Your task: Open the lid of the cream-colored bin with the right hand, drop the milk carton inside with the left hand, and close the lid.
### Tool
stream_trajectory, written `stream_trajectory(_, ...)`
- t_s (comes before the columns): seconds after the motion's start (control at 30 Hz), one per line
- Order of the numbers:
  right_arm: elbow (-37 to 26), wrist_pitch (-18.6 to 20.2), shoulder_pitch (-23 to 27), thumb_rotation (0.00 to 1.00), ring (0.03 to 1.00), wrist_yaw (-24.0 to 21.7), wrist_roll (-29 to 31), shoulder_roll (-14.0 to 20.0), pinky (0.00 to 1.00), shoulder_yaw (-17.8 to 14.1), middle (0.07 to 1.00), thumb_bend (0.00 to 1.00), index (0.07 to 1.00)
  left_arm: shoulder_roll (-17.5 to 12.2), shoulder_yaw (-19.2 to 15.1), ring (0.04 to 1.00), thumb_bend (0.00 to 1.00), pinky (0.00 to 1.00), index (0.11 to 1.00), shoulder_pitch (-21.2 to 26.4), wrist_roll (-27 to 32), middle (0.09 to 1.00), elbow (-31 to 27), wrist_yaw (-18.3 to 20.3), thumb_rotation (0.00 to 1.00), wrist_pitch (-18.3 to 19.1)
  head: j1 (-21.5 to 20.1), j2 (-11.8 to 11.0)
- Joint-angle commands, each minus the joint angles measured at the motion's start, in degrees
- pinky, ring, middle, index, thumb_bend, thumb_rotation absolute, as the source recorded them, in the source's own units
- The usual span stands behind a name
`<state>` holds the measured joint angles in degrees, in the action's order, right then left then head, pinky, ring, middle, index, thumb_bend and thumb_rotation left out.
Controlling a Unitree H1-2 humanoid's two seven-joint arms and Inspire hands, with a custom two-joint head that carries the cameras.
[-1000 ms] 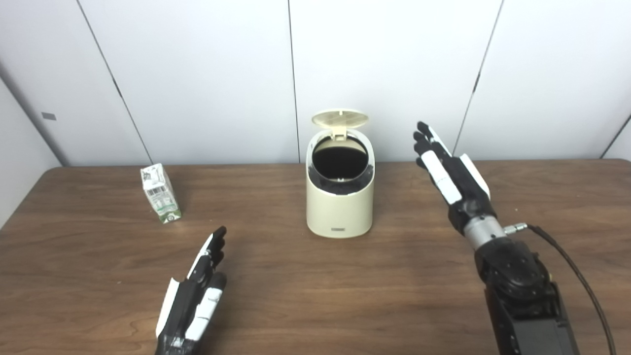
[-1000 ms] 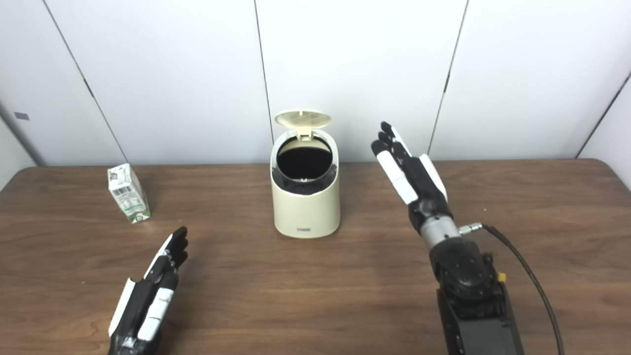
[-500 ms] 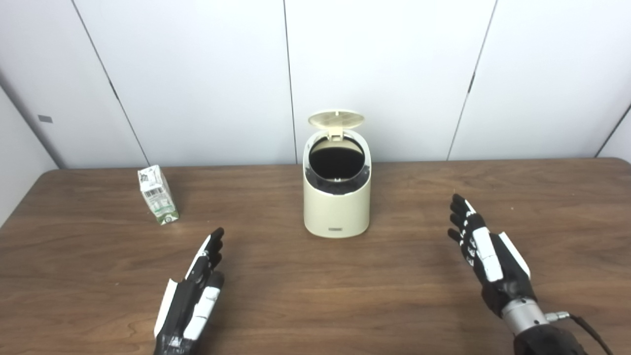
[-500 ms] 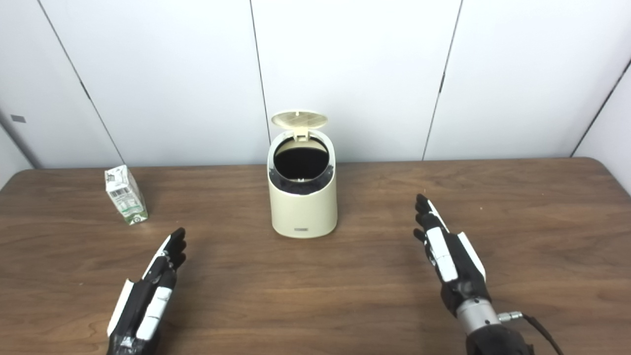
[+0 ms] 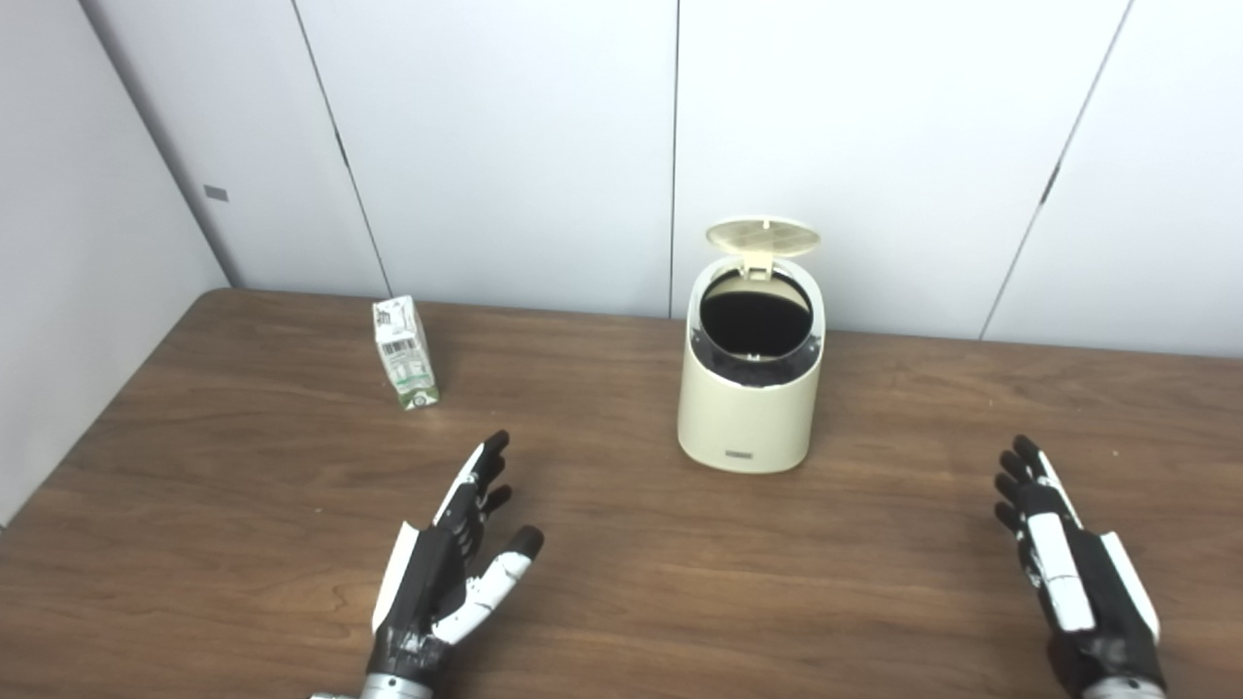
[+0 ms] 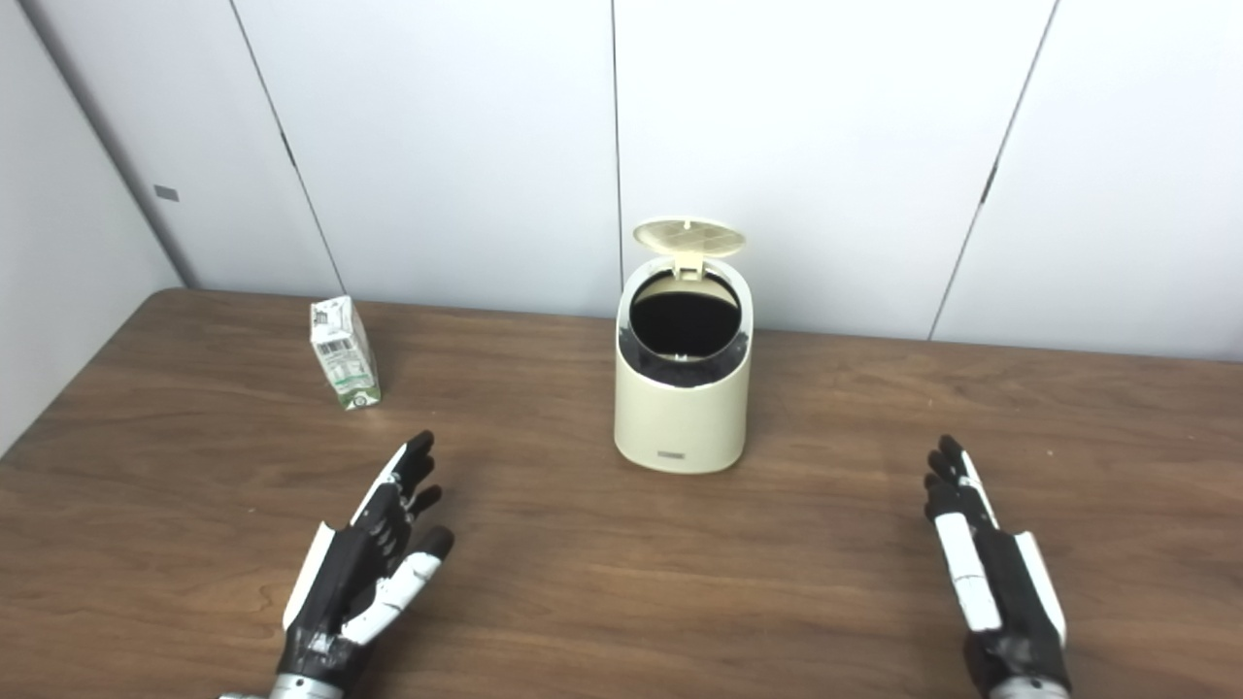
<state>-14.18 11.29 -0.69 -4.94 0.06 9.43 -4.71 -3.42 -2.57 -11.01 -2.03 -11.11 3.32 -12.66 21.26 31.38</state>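
Observation:
The cream-colored bin [image 5: 746, 408] stands on the wooden table [image 5: 602, 602] near the middle, its lid [image 5: 762, 236] tipped up and back, its dark inside showing. The white and green milk carton [image 5: 405, 352] stands upright at the far left of the table. My left hand [image 5: 449, 573] is open and empty, low over the table in front of the carton and apart from it. My right hand [image 5: 1073, 573] is open and empty at the front right, well clear of the bin. Both also show in the right eye view: left hand [image 6: 364, 573], right hand [image 6: 991, 578].
White wall panels [image 5: 505, 146] stand close behind the table's far edge. A grey side wall [image 5: 58, 252] runs along the left. Bare table lies between the two hands and in front of the bin.
My right hand has dropped from beside the bin's top down to the front right of the table. The camera has turned left. My left thumb has spread outward.

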Motion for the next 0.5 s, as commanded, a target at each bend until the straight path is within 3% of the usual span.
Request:
stream_trajectory(0.0, -3.8, -0.5, 1.1, 0.81, 0.954, -0.5, 1.7, 0.2, 0.92, -0.5, 0.956, 0.6, 0.962, 0.5, -0.3, 0.971, 0.65, 0.89, 1.0, -0.9, -0.6, 1.0, -2.4, -1.2, 0.44, -0.3, 0.9, -0.1)
stream_trajectory(0.1, -4.3, -0.2, 1.1, 0.81, 0.91, -1.0, 4.2, 0.5, 0.84, -1.0, 0.93, 0.56, 0.943, 0.3, -1.4, 0.965, 0.67, 0.89, 1.0, -0.1, -3.0, 0.994, -4.4, -2.9, 0.37, 1.1, 2.9, -0.3)
stream_trajectory(0.2, -3.6, -0.4, 1.4, 0.8, 0.86, -0.3, 3.1, 1.1, 0.75, -0.9, 0.892, 0.6, 0.908, 0.0, -2.5, 0.938, 0.7, 0.85, 1.0, 0.5, -6.6, 0.971, -6.4, -4.4, 0.36, 3.7, 3.1, -0.3)
stream_trajectory(0.27, -4.3, 1.1, 1.4, 0.81, 0.811, 0.6, 1.8, 0.9, 0.67, -0.7, 0.851, 0.68, 0.859, -0.7, -3.8, 0.943, 0.71, 0.88, 1.0, 1.2, -8.4, 0.975, -8.3, -5.0, 0.36, 6.8, 3.0, -0.3)
stream_trajectory(0.37, -4.9, 1.7, 1.2, 0.81, 0.815, 0.6, 1.2, 0.9, 0.66, -0.5, 0.851, 0.71, 0.847, -2.0, -5.7, 0.945, 0.73, 0.89, 1.0, 2.6, -9.4, 0.978, -10.6, -5.3, 0.37, 11.0, 2.5, -0.2)
stream_trajectory(0.47, -5.4, 1.9, 1.0, 0.85, 0.816, 0.7, -0.2, 1.1, 0.66, 0.0, 0.857, 0.71, 0.858, -4.0, -7.8, 0.949, 0.76, 0.92, 1.0, 5.2, -9.0, 0.979, -10.8, -5.5, 0.33, 12.9, 3.0, -0.3)
